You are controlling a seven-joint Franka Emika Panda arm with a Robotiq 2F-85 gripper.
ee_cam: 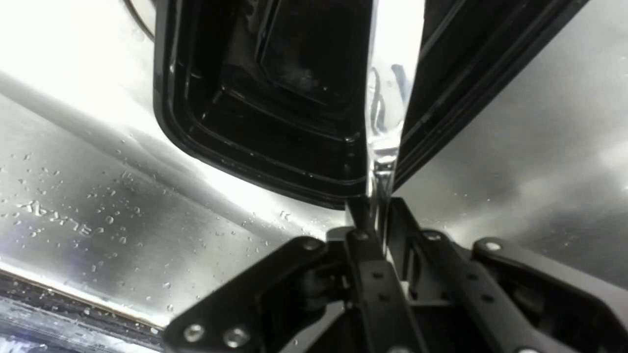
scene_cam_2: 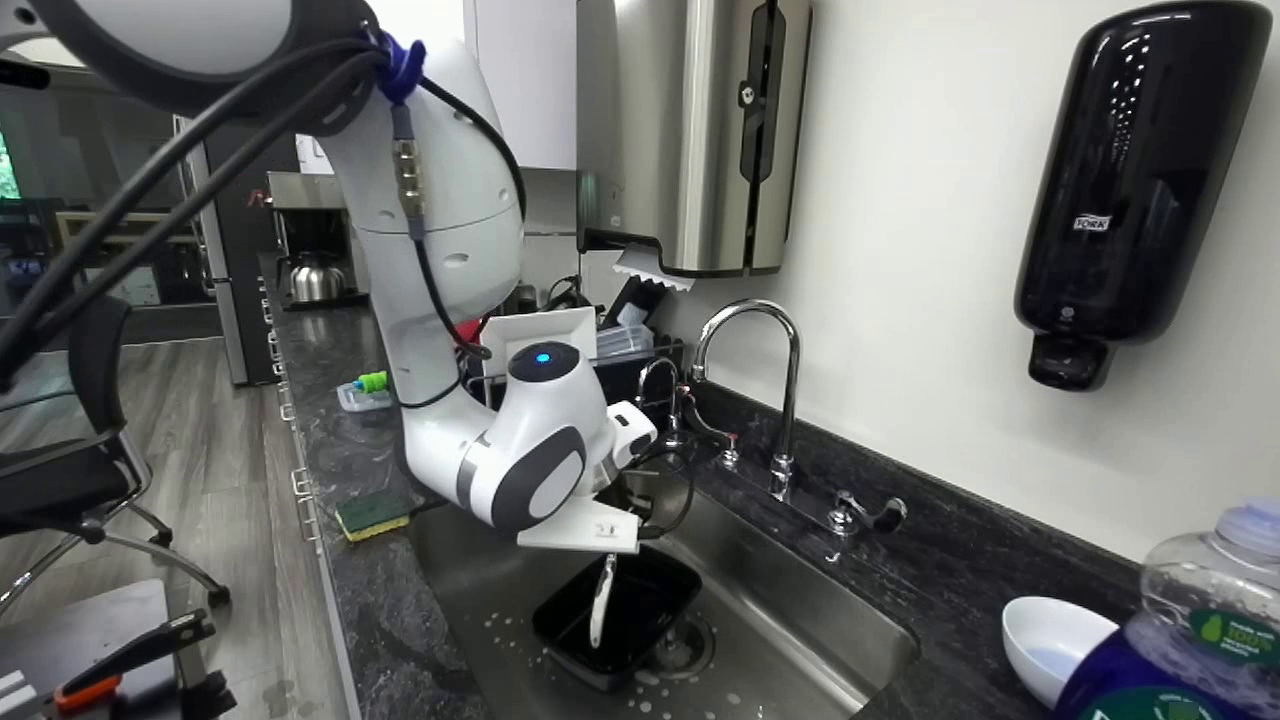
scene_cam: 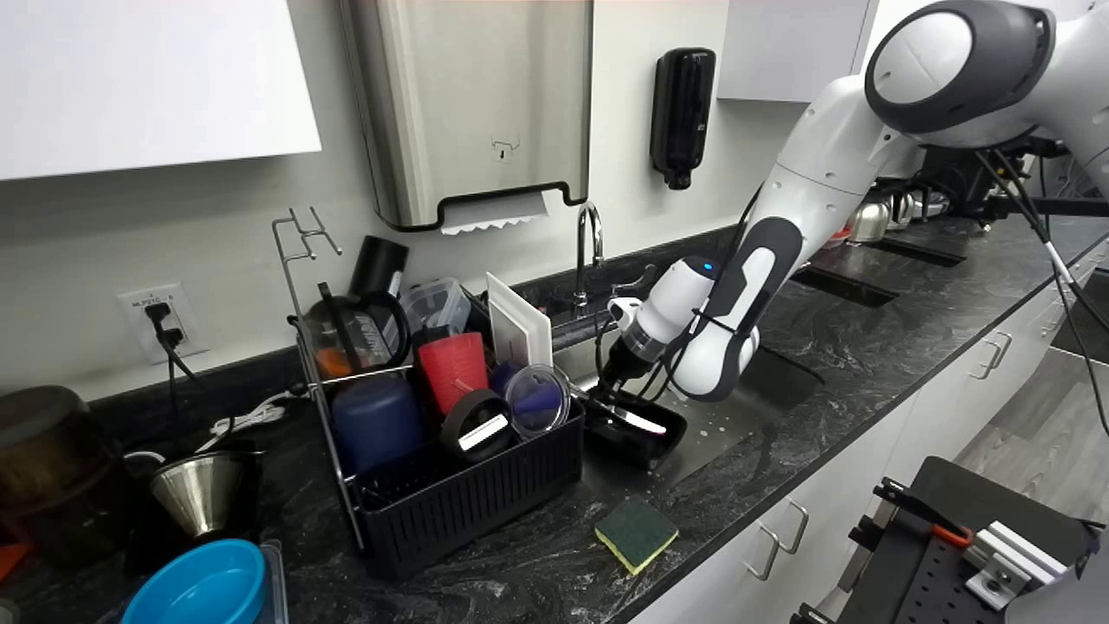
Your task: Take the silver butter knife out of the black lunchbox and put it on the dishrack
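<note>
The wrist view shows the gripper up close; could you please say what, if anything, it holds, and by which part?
The gripper holds the silver butter knife by its handle, just behind the blade.

Both exterior views are brightly lit; in an exterior view the wall cabinet [scene_cam: 147, 82] at left is bleached nearly white and the dark container [scene_cam: 48, 468] sunk in shadow; pinpoint highlights are carried by the black dispenser [scene_cam_2: 1140, 190]; in the wrist view the sink [ee_cam: 83, 83] is burnt out by glare at upper left and the butter knife [ee_cam: 391, 83] is whitened.
</note>
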